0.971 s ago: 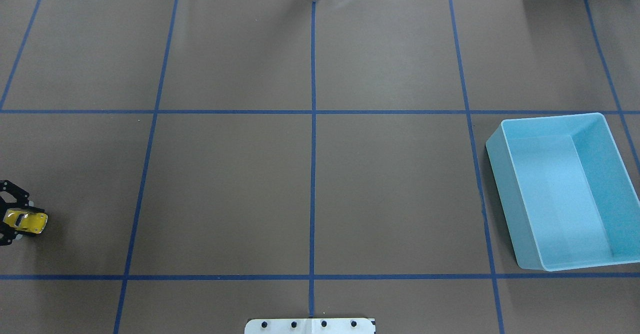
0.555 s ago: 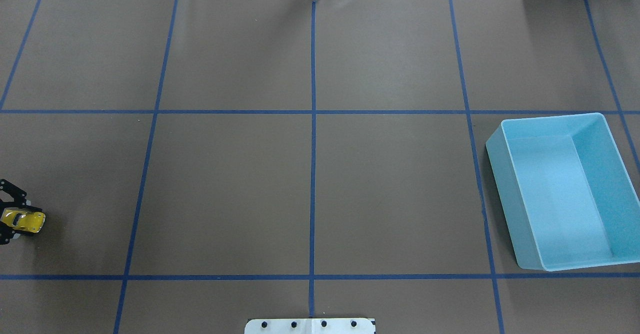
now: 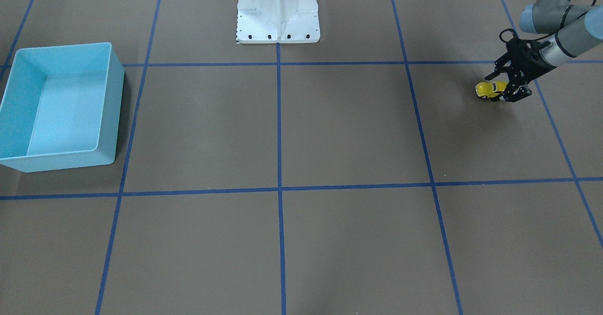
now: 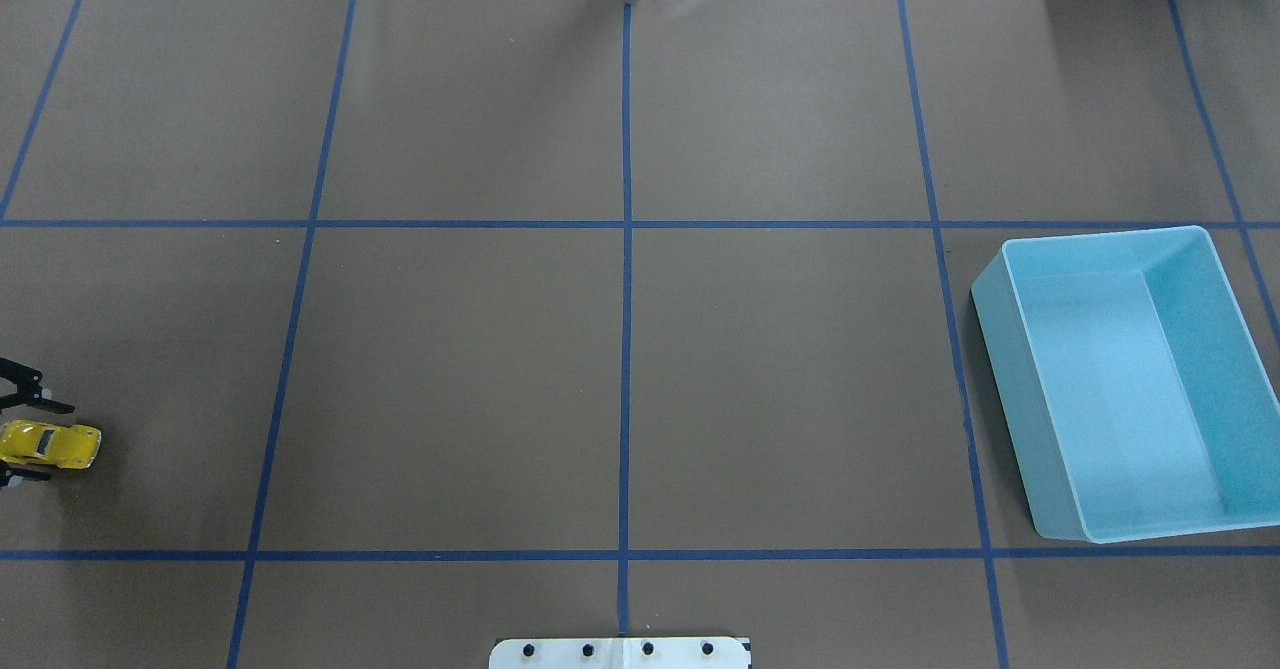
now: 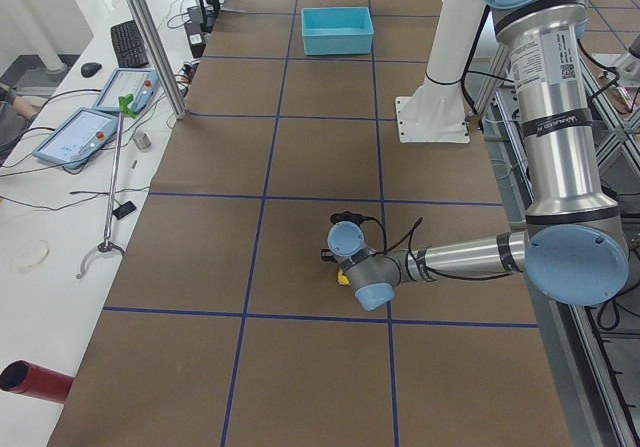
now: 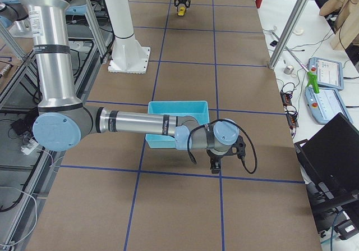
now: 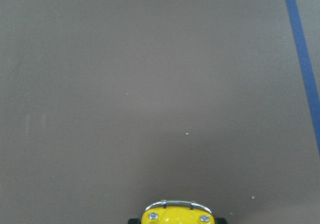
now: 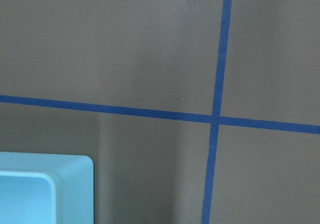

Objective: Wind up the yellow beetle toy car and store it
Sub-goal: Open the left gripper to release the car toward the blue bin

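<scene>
The yellow beetle toy car (image 4: 55, 446) stands on its wheels on the brown mat at the far left, nose pointing toward the table's middle. My left gripper (image 4: 50, 441) is open, with one finger on each side of the car's rear and small gaps showing. It shows the same in the front view, where the gripper (image 3: 499, 89) flanks the car (image 3: 489, 90). The left wrist view shows only the car's front (image 7: 176, 215) at the bottom edge. My right gripper (image 6: 216, 164) shows in the right side view, beside the light blue bin (image 6: 168, 106). I cannot tell its state.
The light blue bin (image 4: 1008, 399) stands empty at the right side of the table, and its corner (image 8: 60, 184) shows in the right wrist view. Blue tape lines cross the mat. The white robot base (image 3: 278, 9) sits at the near middle edge.
The left gripper's fingers have spread apart from the car. The car has levelled out and sits slightly further right on the mat.
</scene>
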Controlling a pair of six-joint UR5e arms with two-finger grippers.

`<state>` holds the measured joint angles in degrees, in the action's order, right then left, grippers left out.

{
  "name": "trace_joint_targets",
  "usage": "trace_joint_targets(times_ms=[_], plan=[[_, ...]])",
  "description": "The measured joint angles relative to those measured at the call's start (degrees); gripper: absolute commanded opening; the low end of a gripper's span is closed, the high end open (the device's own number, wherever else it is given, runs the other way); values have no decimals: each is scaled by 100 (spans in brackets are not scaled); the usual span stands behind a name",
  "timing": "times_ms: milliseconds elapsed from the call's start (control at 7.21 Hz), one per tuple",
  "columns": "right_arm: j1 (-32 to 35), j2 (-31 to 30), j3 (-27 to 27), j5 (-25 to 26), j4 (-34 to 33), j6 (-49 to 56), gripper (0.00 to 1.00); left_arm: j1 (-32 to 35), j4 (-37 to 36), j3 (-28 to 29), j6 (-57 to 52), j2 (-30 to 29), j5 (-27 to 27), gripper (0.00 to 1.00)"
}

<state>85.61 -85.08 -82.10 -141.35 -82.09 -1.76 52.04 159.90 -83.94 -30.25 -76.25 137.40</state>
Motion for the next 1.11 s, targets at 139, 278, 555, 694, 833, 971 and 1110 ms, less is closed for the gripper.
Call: trace_joint_targets(times_ms=[139,278,555,694,833,971,1110], plan=[[0,0,1,0,0,0,100,35,-2,5,1,2,31,100],[0,0,1,-2,0,0,100,59,-1,7,1,4,43,100],[0,0,1,0,0,0,100,89,-1,1,3,4,48,100],[0,0,1,-3,0,0,100,95,-2,-11,9,4,44,100],[0,0,0,-5,0,0,100,115,-5,-37,22,5,44,100],[0,0,-4,-6,0,0,100,145,-9,-61,42,5,45,100],[0,2,-7,-6,0,0,100,186,-16,-75,61,4,43,100]])
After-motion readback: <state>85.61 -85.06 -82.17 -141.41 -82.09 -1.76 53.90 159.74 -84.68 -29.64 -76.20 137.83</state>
